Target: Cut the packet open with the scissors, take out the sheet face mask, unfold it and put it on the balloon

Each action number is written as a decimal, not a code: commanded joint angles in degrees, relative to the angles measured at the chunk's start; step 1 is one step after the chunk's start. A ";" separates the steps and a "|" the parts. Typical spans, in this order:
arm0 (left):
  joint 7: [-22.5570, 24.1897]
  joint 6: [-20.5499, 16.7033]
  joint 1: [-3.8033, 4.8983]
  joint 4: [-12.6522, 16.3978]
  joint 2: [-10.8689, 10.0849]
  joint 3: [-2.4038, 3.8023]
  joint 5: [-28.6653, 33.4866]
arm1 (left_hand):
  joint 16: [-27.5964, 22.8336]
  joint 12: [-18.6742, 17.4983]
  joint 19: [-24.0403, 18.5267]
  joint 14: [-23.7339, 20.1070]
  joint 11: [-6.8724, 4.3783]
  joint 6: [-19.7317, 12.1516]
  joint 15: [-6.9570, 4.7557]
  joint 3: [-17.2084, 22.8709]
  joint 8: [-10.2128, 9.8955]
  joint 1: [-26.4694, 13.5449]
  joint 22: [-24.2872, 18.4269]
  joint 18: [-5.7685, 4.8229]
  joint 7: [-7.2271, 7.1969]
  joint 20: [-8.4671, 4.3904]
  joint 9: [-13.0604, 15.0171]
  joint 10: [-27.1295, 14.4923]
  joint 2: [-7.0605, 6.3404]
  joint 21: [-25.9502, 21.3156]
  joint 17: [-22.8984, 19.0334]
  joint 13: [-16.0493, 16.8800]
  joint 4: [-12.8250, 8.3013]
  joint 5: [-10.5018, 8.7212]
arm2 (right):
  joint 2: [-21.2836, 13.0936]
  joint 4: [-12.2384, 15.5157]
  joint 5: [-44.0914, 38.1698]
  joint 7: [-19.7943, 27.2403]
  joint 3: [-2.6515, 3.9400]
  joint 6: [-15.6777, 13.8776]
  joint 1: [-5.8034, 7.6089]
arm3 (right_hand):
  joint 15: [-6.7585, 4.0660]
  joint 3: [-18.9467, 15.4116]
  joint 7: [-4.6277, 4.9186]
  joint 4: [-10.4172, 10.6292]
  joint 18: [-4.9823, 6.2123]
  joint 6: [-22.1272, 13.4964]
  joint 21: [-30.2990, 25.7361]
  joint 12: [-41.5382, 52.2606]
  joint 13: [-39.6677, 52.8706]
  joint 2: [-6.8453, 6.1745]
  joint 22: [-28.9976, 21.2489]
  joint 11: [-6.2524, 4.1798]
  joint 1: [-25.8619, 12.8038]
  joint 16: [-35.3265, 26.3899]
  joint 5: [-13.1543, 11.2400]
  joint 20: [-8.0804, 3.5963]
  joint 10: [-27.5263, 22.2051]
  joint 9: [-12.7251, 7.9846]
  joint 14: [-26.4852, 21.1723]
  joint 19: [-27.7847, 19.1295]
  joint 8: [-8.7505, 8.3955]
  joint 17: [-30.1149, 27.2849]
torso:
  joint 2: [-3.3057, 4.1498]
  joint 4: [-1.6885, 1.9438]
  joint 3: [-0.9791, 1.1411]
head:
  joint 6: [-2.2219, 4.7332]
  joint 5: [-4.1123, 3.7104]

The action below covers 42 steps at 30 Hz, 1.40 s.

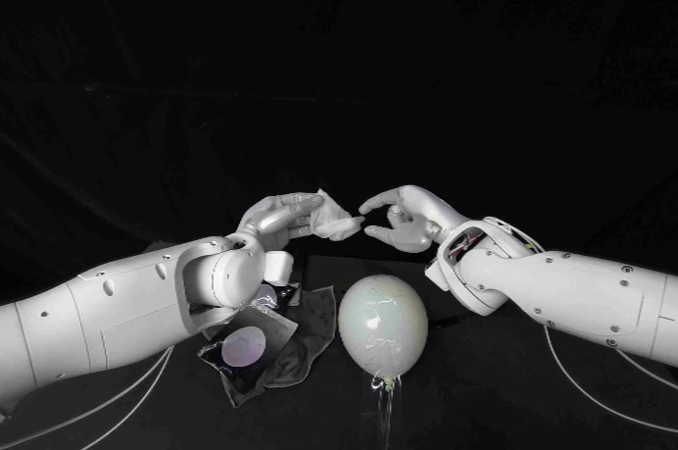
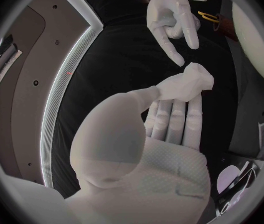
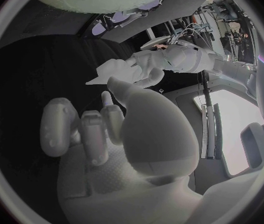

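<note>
- The worktop [image 1: 551,401] carries the balloon [image 1: 381,327], which lies on its side in front of the robot, between the two arms. Nothing is draped on it, so the last step of the task is not yet done.
- The packet [image 1: 252,350] lies flat on the worktop just to the left of the balloon, partly under the left forearm. It is dark and limp and looks opened and emptied, so I judge the cutting and the taking-out to be finished.
- The left hand [image 1: 283,220] is raised above the worktop beyond the balloon. Its fingers [image 2: 169,117] are closed on the mask, pinching it against the thumb.
- The right hand [image 1: 403,223] faces it, with fingers [image 2: 172,50] apart and holding nothing. One fingertip reaches to just beside the mask; I cannot tell whether it touches.
- The sheet face mask [image 1: 336,221] is a small white crumpled wad between the two hands, folded up and not spread.
- By my judgement the task is past its middle and the unfolding is the step in hand. The mask has yet to be opened out and laid over the balloon.
</note>
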 commanded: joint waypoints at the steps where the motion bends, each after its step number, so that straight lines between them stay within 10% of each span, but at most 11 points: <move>1: 0.88 2.17 0.09 0.59 -0.15 0.10 -1.04 | -0.39 -0.04 -0.24 -0.23 0.04 0.23 0.00 0.37 0.08 -0.06 0.07 0.60 0.30 -0.14 3.71 -0.24 0.28 0.01 -0.08 0.06 0.05 0.22 | 0.24 -0.28 -4.53 -0.32 0.02 0.59 -0.07 | -0.74 0.02 -0.22 -0.52 0.31 -0.61 -0.37 -0.41 6.09 -0.48 10.13 -0.52 0.04 0.21 -0.08 -0.32 0.54 -0.17 6.09 -0.35 -0.43 15.10 | -0.03 -0.05 0.03 | -0.10 -0.04; 12: 0.72 3.04 0.09 1.85 -0.67 0.10 -1.50 | -0.39 0.01 -0.16 -0.11 0.05 0.30 -0.01 0.60 0.13 -0.14 0.12 0.59 0.36 -0.17 3.88 -0.14 0.23 0.10 -0.09 0.09 -0.03 0.22 | 0.93 -1.16 -6.40 -1.33 -0.01 0.40 -0.15 | -1.94 0.75 -0.98 -1.51 0.22 -0.79 -0.03 -0.33 6.24 0.45 10.25 -1.79 0.94 0.21 -0.09 -1.44 0.72 -0.38 6.09 -0.17 -0.78 15.10 | -0.04 -0.08 0.05 | -0.16 -0.08; 26: 0.88 3.02 0.16 3.14 -1.54 0.36 -2.22 | -0.38 0.06 -0.10 0.01 0.04 0.36 -0.03 0.78 0.18 -0.21 0.15 0.59 0.40 -0.20 4.06 -0.02 0.18 0.17 -0.08 0.12 -0.12 0.22 | 1.18 -1.64 -9.65 -2.05 -0.12 0.61 -0.39 | -0.95 1.38 -0.48 -1.82 -0.04 6.26 0.76 0.34 6.87 1.70 10.49 -0.39 0.25 0.21 -0.11 -1.04 1.17 0.63 6.09 0.26 2.20 15.10 | -0.09 0.01 0.04 | -0.29 -0.11; 34: 0.58 0.87 0.20 3.31 -1.64 0.44 -2.25 | -0.38 0.08 -0.10 0.08 0.04 0.38 -0.04 0.90 0.21 -0.25 0.16 0.58 0.42 -0.22 4.17 0.07 0.14 0.19 -0.09 0.14 -0.18 0.22 | 0.48 -0.77 -8.84 -0.79 -0.12 -2.59 -0.51 | -1.90 0.43 -2.39 -1.28 -0.20 13.62 2.05 0.81 7.28 3.92 10.84 -1.74 -0.51 0.21 -0.13 -1.37 1.60 2.82 6.09 0.95 7.10 15.10 | -0.09 -0.05 0.04 | -0.37 0.00; 42: 0.52 -2.41 0.24 2.89 -1.56 0.45 -1.87 | -0.40 0.10 -0.07 0.20 0.01 0.44 -0.08 1.15 0.25 -0.32 0.20 0.58 0.43 -0.28 4.41 0.19 -0.12 0.27 -0.09 0.15 -0.42 0.23 | -0.62 1.33 -7.14 1.06 -0.13 -5.14 -0.59 | -3.04 0.53 -3.54 -1.26 -0.60 13.39 3.83 1.79 8.08 4.42 11.33 -2.94 -0.99 0.21 -0.10 -2.56 2.65 5.07 6.09 1.92 10.64 15.10 | -0.03 -0.06 0.06 | -0.44 0.08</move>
